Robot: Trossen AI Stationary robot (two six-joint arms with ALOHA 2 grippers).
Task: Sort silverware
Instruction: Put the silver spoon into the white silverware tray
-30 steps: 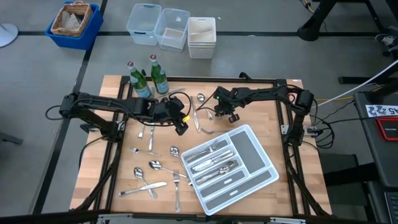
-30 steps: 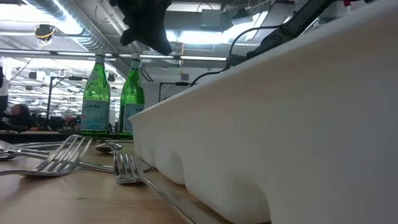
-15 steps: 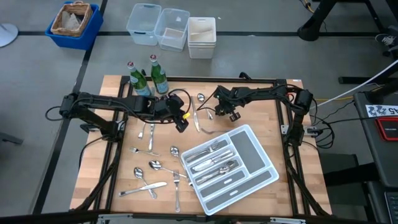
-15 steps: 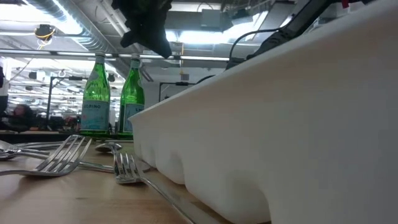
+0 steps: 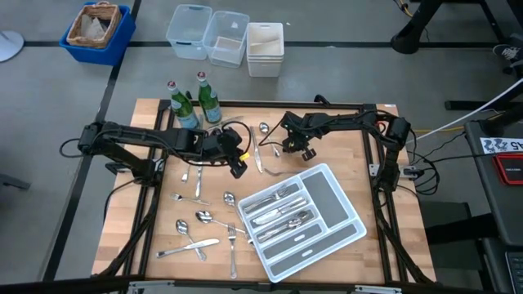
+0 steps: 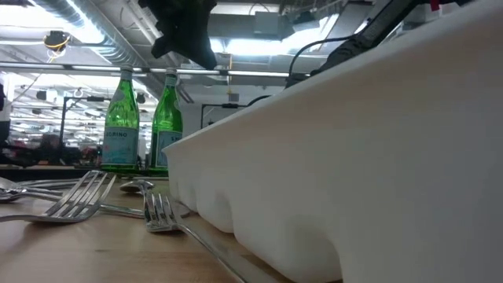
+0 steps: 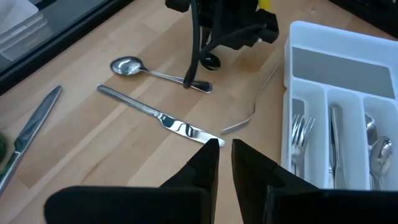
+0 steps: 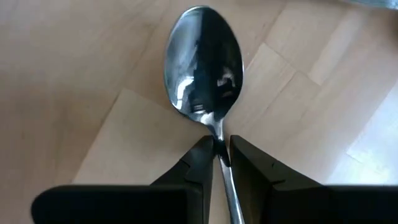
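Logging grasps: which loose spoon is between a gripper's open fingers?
The spoon whose neck sits between the right gripper fingers, near the table's far edge; the others lie untouched.

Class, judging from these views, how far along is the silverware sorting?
Done: several pieces lie in the white tray. In hand: the right gripper is still part open around a spoon's neck; the left gripper hangs empty above a knife. Left: loose forks and spoons on the table.

Loose silverware (image 5: 198,220) left of tray (image 5: 353,231) — bottles (image 5: 194,102) behind
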